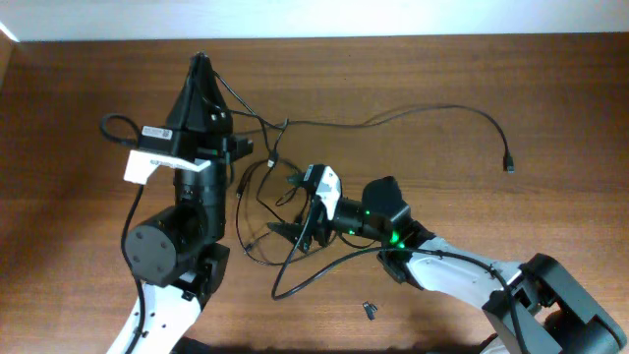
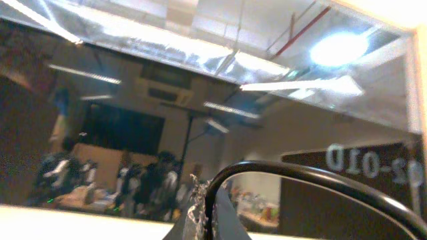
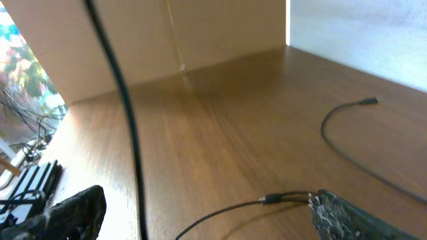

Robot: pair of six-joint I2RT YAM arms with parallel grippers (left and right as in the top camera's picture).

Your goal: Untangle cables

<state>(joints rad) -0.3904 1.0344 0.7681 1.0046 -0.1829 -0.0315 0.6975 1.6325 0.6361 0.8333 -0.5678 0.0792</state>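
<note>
Our left tool points toward the far side, closed on one of the cables. The tangle lies mid-worktop, with one strand trailing right to a plug. Our right tool stands wide open at the tangle, with strands running between its fingers.

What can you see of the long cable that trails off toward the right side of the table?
The long cable is a thin, black, flexible cord, its right stretch lying slack on the wooden table. It arcs rightward from the crossing of cords by the left arm and ends in a small plug, free of everything else. Its other end seems to lead beneath the shut left hand.
</note>
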